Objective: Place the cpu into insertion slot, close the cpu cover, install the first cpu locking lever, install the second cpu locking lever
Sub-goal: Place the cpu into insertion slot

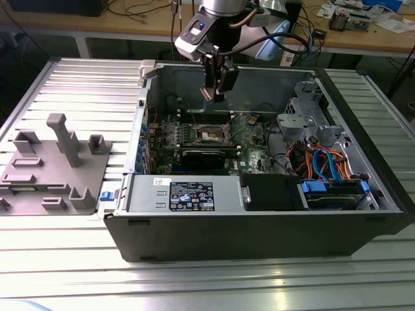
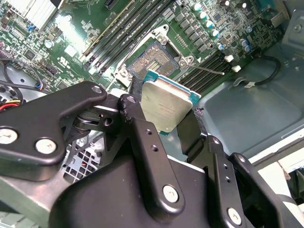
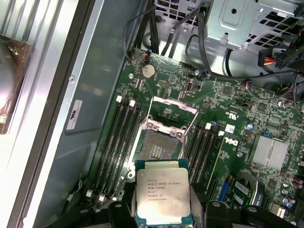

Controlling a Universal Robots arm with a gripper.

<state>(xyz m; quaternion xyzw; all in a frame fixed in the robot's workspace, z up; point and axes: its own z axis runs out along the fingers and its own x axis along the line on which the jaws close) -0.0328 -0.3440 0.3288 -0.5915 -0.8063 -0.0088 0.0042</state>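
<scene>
Fingers (image 2: 142, 137) clamp the cpu (image 2: 166, 104), silver face showing, above the insertion slot (image 2: 154, 57).

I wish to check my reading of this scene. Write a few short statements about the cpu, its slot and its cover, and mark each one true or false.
1. The gripper holds the cpu. True.
2. The cpu sits in the insertion slot. False: it is held clear of the board, and the slot is bare.
3. The cpu cover is shut over the slot. False: it stands open.
4. Both wrist views show the cpu's silver face. True.
</scene>
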